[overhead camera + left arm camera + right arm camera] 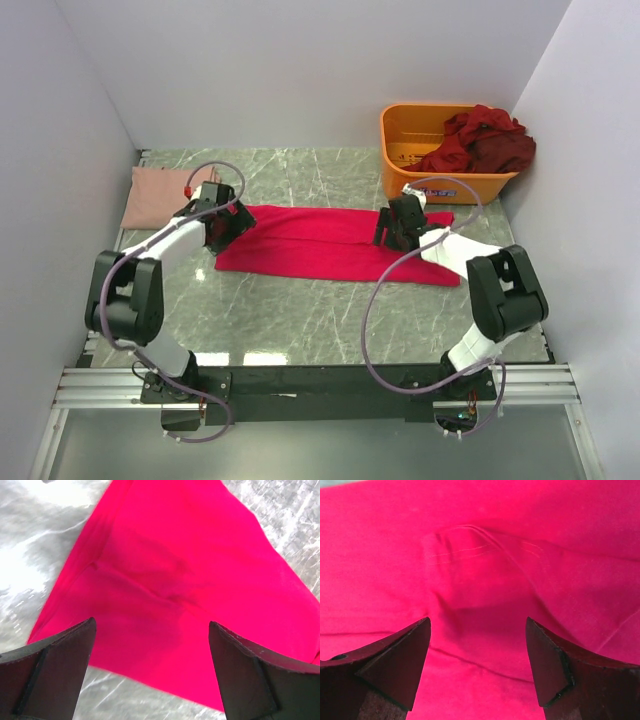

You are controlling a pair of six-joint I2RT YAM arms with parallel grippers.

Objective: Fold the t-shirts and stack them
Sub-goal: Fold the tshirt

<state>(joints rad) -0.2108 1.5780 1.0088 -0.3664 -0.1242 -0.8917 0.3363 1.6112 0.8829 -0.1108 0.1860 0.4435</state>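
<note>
- The bright red t-shirt (330,245) lies flat in a long band, beside the orange bin (400,135).
- The left gripper (226,232) is over the shirt end far from the bin, jaws wide apart, holding nothing.
- The right gripper (394,234) is over the end nearest the bin, also spread and empty.
</note>
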